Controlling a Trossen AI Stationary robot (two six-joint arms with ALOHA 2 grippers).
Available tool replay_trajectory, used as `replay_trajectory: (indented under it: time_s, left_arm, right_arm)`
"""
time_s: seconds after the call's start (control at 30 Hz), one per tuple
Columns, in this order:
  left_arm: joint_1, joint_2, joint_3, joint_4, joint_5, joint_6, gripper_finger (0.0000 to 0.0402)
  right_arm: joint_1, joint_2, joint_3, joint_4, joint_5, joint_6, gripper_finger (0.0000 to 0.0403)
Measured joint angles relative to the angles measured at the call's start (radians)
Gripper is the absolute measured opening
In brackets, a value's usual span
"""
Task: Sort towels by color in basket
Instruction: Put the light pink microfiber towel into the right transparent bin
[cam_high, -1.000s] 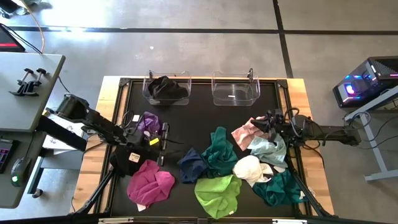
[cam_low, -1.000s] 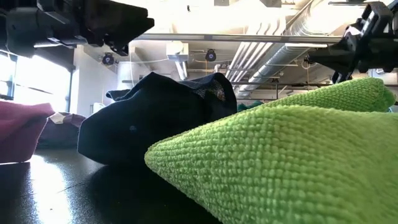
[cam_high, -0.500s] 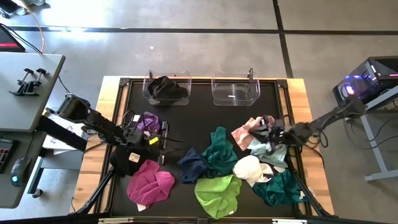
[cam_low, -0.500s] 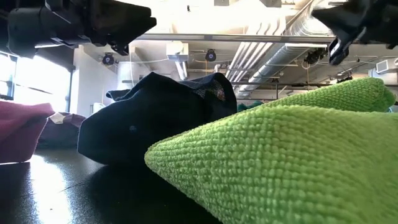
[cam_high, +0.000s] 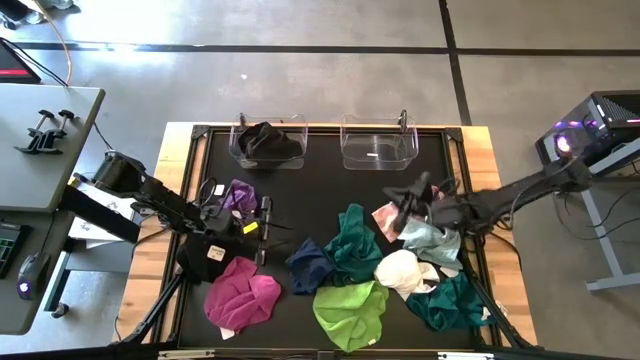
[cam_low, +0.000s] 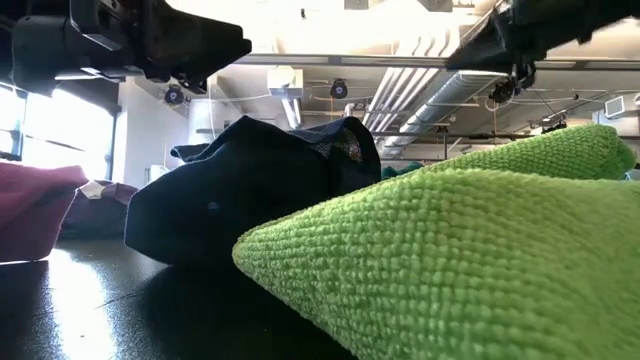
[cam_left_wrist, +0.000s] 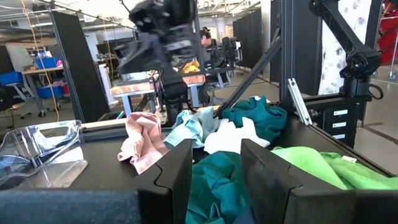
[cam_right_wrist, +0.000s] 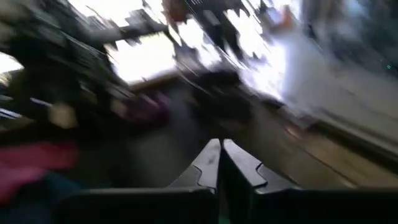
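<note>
Loose towels lie on the black table: purple (cam_high: 238, 195), magenta (cam_high: 242, 295), navy (cam_high: 308, 265), teal (cam_high: 352, 243), lime green (cam_high: 350, 310), white (cam_high: 400, 270), pink (cam_high: 390, 218), pale mint (cam_high: 432, 240) and a second teal one (cam_high: 450, 300). A black towel (cam_high: 265, 140) lies in the left clear basket (cam_high: 240, 150). My left gripper (cam_high: 268, 228) hangs open at the table's left, level, with nothing between its fingers (cam_left_wrist: 214, 168). My right gripper (cam_high: 405, 200) is shut (cam_right_wrist: 221, 165) and empty. It hangs in the air over the pink towel.
A second clear basket (cam_high: 378, 150) stands at the far edge, right of the first. The towels crowd the table's right and near half. A desk (cam_high: 40, 150) stands left of the table, and a computer with lit fans (cam_high: 590, 130) to its right.
My right gripper has risen from the towels at the table's right and swung toward the table's middle while its wrist rolled; it is still shut. The towels lie as before.
</note>
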Motion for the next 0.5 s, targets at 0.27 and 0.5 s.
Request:
replay_trajectory:
  time_s: [0.27,0.5]
  left_arm:
    - [0.000,0.000,0.000,-0.006,0.000,0.000,0.0122]
    - [0.000,0.000,0.000,-0.006,0.001,-0.003,0.0122]
  right_arm:
    - [-0.269,0.072,0.366,-1.038,-0.258,0.479,0.0099]
    - [-0.461,0.201,0.339,-1.093,-0.529,0.441,0.0209]
